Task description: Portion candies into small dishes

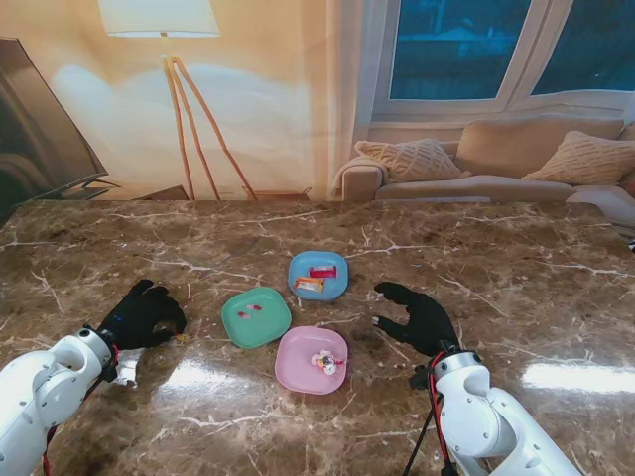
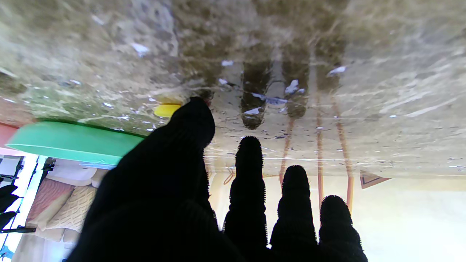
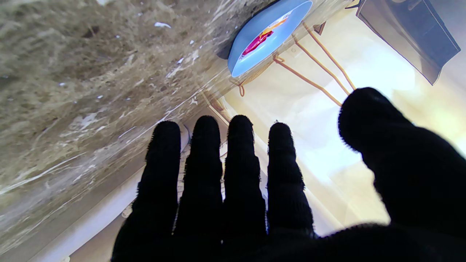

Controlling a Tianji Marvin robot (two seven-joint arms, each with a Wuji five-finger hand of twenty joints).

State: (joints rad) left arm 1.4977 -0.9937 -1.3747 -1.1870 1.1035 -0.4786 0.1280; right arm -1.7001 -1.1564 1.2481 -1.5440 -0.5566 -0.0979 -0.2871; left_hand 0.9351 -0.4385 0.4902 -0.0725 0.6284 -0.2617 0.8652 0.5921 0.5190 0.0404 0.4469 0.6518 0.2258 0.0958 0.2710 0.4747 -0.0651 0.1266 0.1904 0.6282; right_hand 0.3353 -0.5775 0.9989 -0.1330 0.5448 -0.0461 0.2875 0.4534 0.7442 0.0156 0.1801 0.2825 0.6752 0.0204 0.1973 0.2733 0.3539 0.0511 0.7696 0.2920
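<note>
Three small dishes sit mid-table: a blue dish (image 1: 334, 288) with red and orange wrapped candies (image 1: 316, 278), a green dish (image 1: 268, 327) with a few tiny pink candies (image 1: 250, 310), and a pink dish (image 1: 294, 369) with a small heap of candies (image 1: 324, 362). My left hand (image 1: 144, 315) rests low on the table left of the green dish (image 2: 72, 141), fingers apart and holding nothing. A yellow candy (image 2: 166, 110) lies on the marble at its thumb tip. My right hand (image 1: 417, 315) hovers right of the pink dish, open with fingers spread. The blue dish (image 3: 291, 14) lies beyond its fingertips.
The brown marble table (image 1: 516, 268) stretches wide on both sides. Behind its far edge stand a beige sofa (image 1: 496, 169) with cushions, a floor lamp (image 1: 184, 89) and a dark screen (image 1: 40, 129) at the far left. A red cable (image 1: 437, 416) runs along my right forearm.
</note>
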